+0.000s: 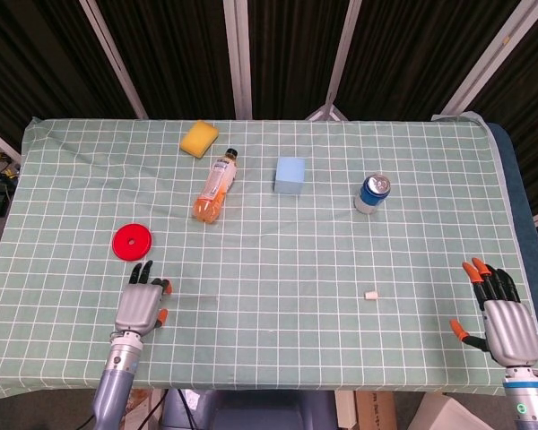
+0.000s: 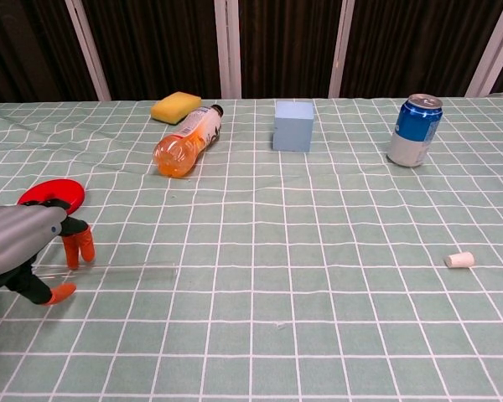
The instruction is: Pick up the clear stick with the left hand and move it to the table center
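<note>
Step in hand: approach and pre-grasp. Nothing lifted yet.

Left hand [image 2: 21, 247] sits low over the near-left part of the surface [image 1: 341, 260], fingers extended and slightly apart, thumb held below them. It holds nothing. The clear stick [image 2: 109, 270] lies flat on the checked cloth, running left to right, with its left end at or under the orange fingertips [image 2: 82, 244]. Whether they actually touch it cannot be told from the chest view. In the head view the stick is nearly invisible against the cloth, showing only as a faint line right of the hand.

Right hand [image 1: 499, 318] rests at the near-right corner, fingers spread, empty, well apart from everything.

Other items: red disc [image 1: 132, 241] just beyond the left hand; orange bottle [image 1: 214, 186] lying on its side; yellow sponge [image 1: 198, 139]; blue block [image 1: 290, 175]; blue can [image 1: 372, 193]; small white stub [image 1: 370, 294].

Judgement on next move: close thumb against fingers across the stick's width. The stick is thin, smooth and flat on cloth, so it may roll or slip out; a firm pinch is needed before lifting. Then carry right and forward to the open centre, between the bottle and the white stub.
</note>
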`<action>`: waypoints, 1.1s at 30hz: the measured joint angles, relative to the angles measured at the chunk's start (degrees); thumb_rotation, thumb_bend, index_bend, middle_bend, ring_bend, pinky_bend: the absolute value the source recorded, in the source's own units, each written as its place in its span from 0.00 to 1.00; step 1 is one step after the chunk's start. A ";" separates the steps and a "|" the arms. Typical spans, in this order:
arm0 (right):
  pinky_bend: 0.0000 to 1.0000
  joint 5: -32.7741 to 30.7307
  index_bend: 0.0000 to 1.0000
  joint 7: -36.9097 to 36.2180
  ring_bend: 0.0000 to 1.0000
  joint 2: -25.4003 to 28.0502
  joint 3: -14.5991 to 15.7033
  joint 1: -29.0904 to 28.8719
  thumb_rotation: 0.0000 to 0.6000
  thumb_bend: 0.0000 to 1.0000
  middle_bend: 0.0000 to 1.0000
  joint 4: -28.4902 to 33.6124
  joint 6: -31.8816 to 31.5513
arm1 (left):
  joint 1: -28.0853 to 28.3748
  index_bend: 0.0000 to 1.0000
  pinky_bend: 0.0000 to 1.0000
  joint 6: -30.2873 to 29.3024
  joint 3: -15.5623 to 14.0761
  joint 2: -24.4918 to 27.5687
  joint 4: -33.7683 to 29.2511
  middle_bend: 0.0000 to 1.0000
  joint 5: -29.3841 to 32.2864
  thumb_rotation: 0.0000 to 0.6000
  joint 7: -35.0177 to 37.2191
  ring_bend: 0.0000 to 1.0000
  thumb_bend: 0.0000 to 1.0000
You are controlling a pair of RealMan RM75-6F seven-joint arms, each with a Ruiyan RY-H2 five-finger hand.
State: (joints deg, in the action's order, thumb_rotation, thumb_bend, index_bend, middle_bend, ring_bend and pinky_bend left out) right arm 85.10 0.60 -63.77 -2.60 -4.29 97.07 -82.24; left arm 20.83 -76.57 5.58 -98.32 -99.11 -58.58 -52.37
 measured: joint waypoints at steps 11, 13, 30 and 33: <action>0.00 0.62 0.00 -0.99 0.00 -0.07 0.09 0.09 1.00 0.30 0.00 -0.23 -0.44 | 1.05 0.42 0.00 -1.38 0.32 -0.94 -0.80 0.43 2.23 1.00 -2.26 0.03 0.46; 0.00 0.64 0.00 -1.14 0.00 -0.07 0.10 0.11 1.00 0.30 0.00 -0.21 -0.47 | 1.23 0.42 0.00 -1.56 0.27 -1.11 -0.78 0.43 2.43 1.00 -2.47 0.03 0.46; 0.00 1.04 0.00 -2.09 0.00 -0.20 0.17 0.41 1.00 0.30 0.00 -0.31 -1.14 | 2.23 0.46 0.00 -2.84 -0.54 -2.10 0.11 0.49 3.66 1.00 -3.97 0.06 0.55; 0.00 1.03 0.00 -2.17 0.00 -0.20 0.18 0.41 1.00 0.30 0.00 -0.29 -1.11 | 2.34 0.47 0.00 -2.95 -0.59 -2.13 0.10 0.50 3.59 1.00 -3.83 0.06 0.67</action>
State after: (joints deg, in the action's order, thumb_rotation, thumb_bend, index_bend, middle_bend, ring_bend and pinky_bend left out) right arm 86.13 -1.57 -63.97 -2.41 -3.87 96.79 -83.35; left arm 23.16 -79.52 5.00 -100.45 -99.01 -54.99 -56.19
